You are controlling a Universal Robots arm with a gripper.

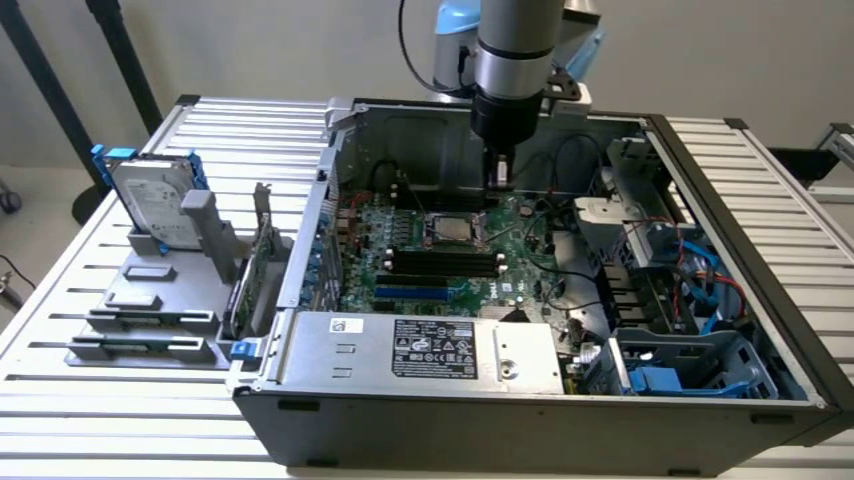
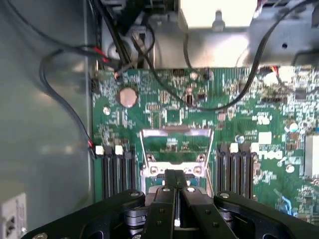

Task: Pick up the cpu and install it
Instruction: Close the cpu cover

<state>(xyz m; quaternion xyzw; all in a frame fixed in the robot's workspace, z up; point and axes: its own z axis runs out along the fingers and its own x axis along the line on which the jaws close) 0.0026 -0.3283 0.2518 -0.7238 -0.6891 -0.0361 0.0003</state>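
Gripper (image 1: 501,180), fingers pressed together on nothing visible, sits low over the motherboard (image 1: 521,228) just beside the cpu (image 1: 454,228), which looks seated; best kept plumb and slow, minding the raised socket frame (image 2: 175,133), flanking memory slots (image 2: 117,172) and draped cable (image 2: 214,107), with free room only straight overhead.

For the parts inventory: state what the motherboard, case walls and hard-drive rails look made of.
Motherboard: green circuit board carrying soldered parts, probably fibreglass laminate. Case walls: dull grey sheet metal, folded edges. Hard-drive rails: matte blue, probably moulded plastic.
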